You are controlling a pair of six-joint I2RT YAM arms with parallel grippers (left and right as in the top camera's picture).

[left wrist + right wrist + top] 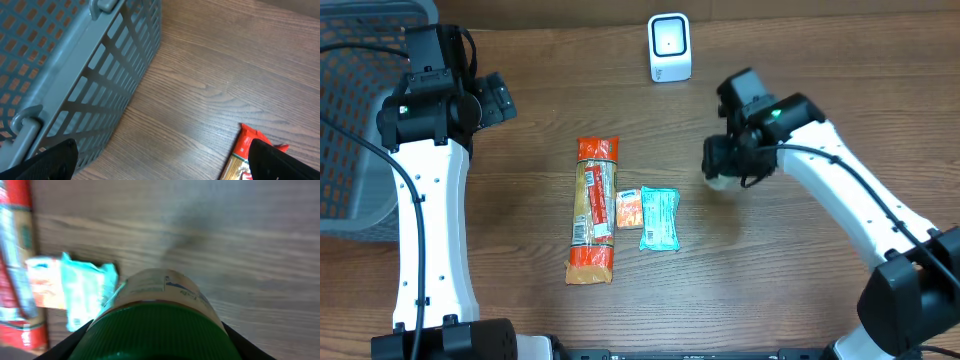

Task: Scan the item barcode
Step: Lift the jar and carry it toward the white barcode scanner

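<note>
At centre right of the overhead frame, the right end effector is clamped on a green-lidded jar, below and right of the white scanner at top centre. The left end effector, upper left beside the grey basket, has its fingers spread wide apart.

No wording is legible. The jar has a blurred label, perhaps with blue print. Lettering on the long packet is too small.

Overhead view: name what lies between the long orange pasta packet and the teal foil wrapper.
A small orange packet lies there, close beside both, as the overhead view shows.
</note>
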